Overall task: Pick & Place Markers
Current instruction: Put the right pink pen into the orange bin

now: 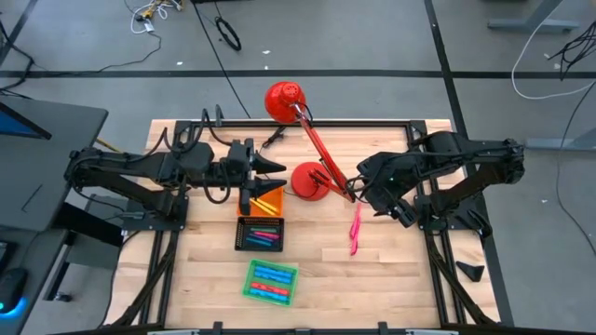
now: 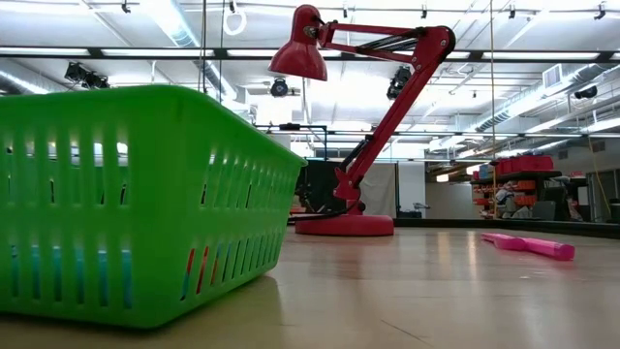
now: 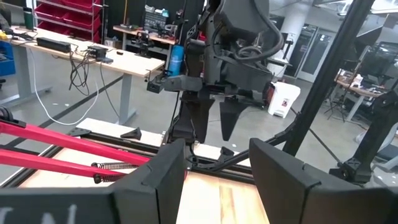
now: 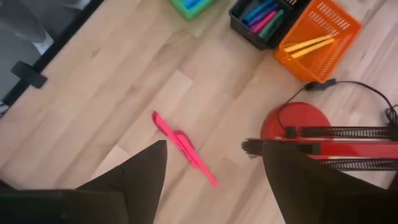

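On the bare wood at about four o'clock from the red lamp base (image 1: 310,182) lie the last loose markers — two pink markers (image 1: 355,230) resting close together, nearly end to end, well apart from every tray. You have the right gripper (image 4: 214,165) hanging above them with its jaws spread wide and nothing between them; in the right wrist view the pink markers (image 4: 184,147) sit just ahead of the gap between the fingers, slanted across it. Treat this as the approach step of a pick, with no contact made yet. The left gripper (image 1: 270,166) waits above the orange tray (image 1: 266,201), at nine o'clock from the lamp base, its jaws partly parted and holding nothing visible. Sorted markers already fill the trays: yellow in the orange tray, mixed colours in the black tray (image 1: 260,234), blue and red in the green tray (image 1: 271,281). For the next move, turn the wrist so that the fingers straddle one marker across its narrow width, then lower straight down — mind the lamp arm (image 1: 322,154) and its springs, which pass close beside the right gripper. Which tray takes pink is a judgement; the black tray already shows pink.
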